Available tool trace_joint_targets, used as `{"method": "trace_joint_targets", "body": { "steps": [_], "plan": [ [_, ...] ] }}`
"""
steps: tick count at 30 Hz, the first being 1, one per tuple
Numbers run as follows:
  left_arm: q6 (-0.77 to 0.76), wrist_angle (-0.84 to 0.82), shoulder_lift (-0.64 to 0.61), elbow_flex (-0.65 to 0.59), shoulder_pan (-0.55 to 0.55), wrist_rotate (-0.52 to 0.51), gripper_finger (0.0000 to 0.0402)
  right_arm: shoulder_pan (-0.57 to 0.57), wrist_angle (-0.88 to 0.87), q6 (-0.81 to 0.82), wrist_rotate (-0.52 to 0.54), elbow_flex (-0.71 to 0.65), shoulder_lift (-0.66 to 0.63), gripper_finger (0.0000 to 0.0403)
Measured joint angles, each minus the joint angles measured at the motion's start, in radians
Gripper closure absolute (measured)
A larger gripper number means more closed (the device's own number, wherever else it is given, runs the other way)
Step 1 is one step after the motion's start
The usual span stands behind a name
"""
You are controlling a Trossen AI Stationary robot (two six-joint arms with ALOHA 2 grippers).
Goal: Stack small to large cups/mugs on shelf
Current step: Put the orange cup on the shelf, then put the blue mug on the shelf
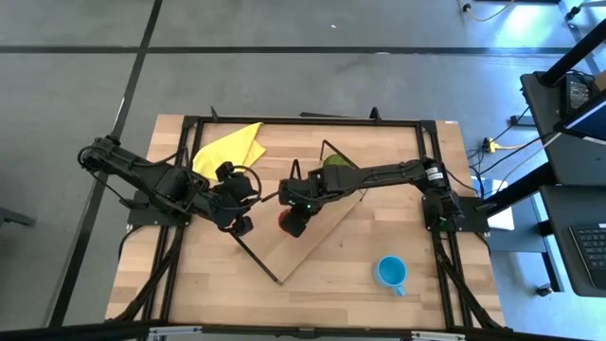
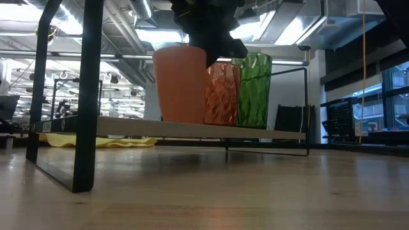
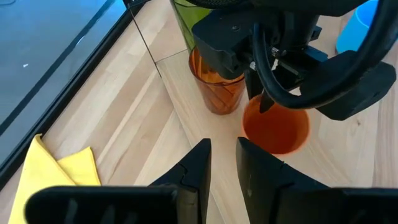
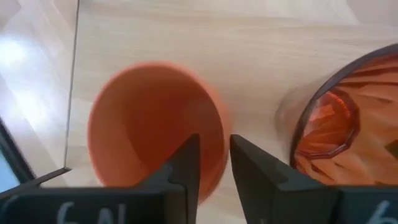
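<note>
High view is showing the shelf (image 1: 322, 232) lying diagonally across the tabletop (image 1: 445, 284), w/ thin black wire frames at its ends, and three vessels sitting in a row on it. Going down in size: the green tumbler (image 2: 254, 89) is standing at the far end of the row, the orange-red tumbler (image 2: 222, 96) is sitting just beside it, touching or nearly so, and the short orange-red cup (image 2: 180, 83) is standing upright at the near end, close against that tumbler. The light blue mug (image 1: 390, 273) is sitting off the shelf on the bare tabletop, well apart from the row and toward the right arm's side. A yellow cloth (image 1: 230, 147) is lying near the table's back edge. Right gripper (image 4: 214, 163) is reaching over the short cup from above, its fingers (image 4: 183, 168) straddling the rim w/ one inside and one outside, narrowly parted; can't tell if they're actually pinching the wall. Left gripper (image 3: 224, 163) is hovering just beside the shelf, fingers slightly apart, holding nothing, pointed at the cup. Judging by layout, the mug is the piece not yet placed, and the right arm is prob. nearer to it.
</note>
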Motion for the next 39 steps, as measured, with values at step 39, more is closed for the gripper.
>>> {"method": "trace_joint_targets", "body": {
  "steps": [39],
  "plan": [
    [-0.035, 0.002, 0.001, -0.067, -0.001, 0.012, 0.0332, 0.489, -0.374, 0.909, 0.091, -0.48, -0.497, 0.0322]
  ]
}}
